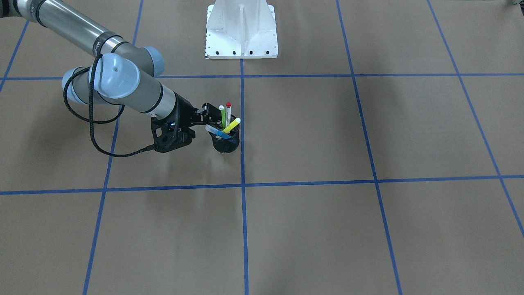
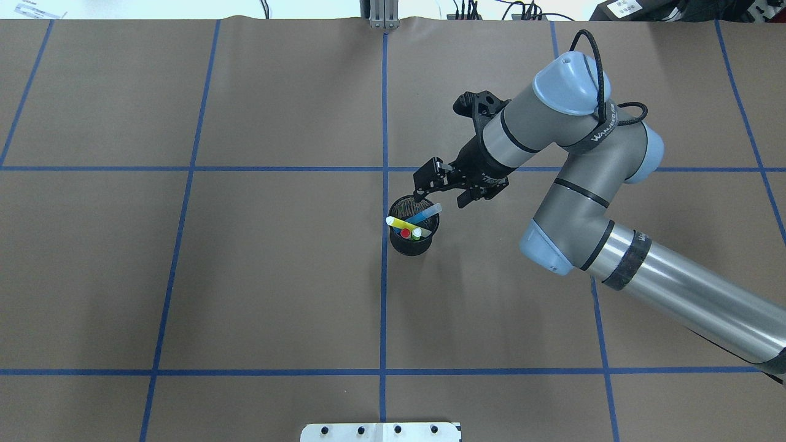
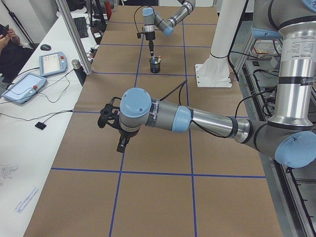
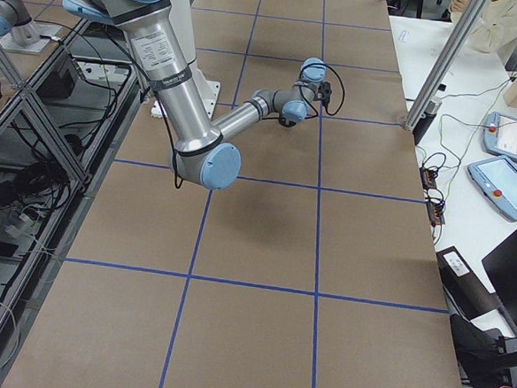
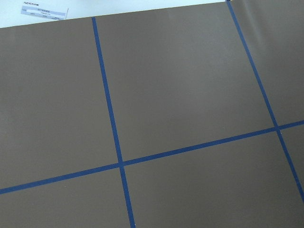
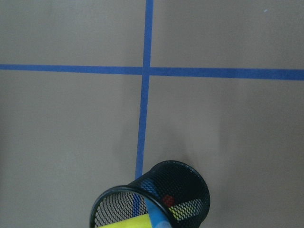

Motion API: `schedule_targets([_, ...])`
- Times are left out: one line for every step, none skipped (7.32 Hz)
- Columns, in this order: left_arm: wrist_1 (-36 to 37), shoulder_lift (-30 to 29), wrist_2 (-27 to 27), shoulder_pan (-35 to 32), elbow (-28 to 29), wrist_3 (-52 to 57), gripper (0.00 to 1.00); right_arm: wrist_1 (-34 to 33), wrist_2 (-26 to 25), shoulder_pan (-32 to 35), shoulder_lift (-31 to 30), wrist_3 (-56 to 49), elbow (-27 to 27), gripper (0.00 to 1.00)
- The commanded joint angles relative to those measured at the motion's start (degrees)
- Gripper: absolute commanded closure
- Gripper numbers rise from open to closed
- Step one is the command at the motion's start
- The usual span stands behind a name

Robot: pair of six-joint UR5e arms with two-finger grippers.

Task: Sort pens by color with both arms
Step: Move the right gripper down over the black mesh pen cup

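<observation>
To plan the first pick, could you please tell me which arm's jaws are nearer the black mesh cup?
Right. The right arm has its jaws open right beside the mesh cup; the left arm holds its jaws far along the table, outside the overhead view.

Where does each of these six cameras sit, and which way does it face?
Front-facing: across the brown table, facing the white bolted pedestal; grey-and-silver right arm shows.
Overhead: behind the robot, looking down; right arm, black skeletal right gripper.
Exterior left: table's end; left arm near.
Exterior right: opposite end; right arm near.
Left wrist: down at the table; no body.
Right wrist: down at black mesh cup; no body.
Shared: front-facing and overhead both show that cup.
</observation>
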Motion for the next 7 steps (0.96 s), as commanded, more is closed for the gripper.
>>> schedule_targets([0.00,0.00,-0.09,0.05,0.04,-0.09,0.00,0.06,-0.20,-0.68,-1.35,0.46,2.03,0.19])
schedule_targets([-0.09,0.00,0.00,-0.04,0.04,-0.27,0.00,-0.03,-0.20,-0.86,-1.53,0.46,2.13,0.30])
schedule_targets([-0.09,0.00,-0.09,-0.04,0.04,-0.18,0.00,-0.03,-0.29,-1.12,-1.36,0.46,2.04,0.36])
schedule_targets([-0.09,0.00,-0.09,0.05,0.04,-0.18,0.00,-0.03,-0.90,-1.38,-1.10,0.29,1.61,0.38])
schedule_targets([-0.09,0.00,-0.09,-0.04,0.04,-0.18,0.00,-0.20,-2.73,-1.82,-0.49,0.20,1.43,0.38])
schedule_targets([-0.09,0.00,0.00,0.05,0.04,-0.18,0.00,-0.20,-2.92,-1.91,-0.48,0.20,1.43,0.39])
schedule_targets([-0.09,0.00,0.00,-0.04,0.04,-0.18,0.00,-0.20,-2.93,-1.91,-0.39,0.20,1.43,0.41])
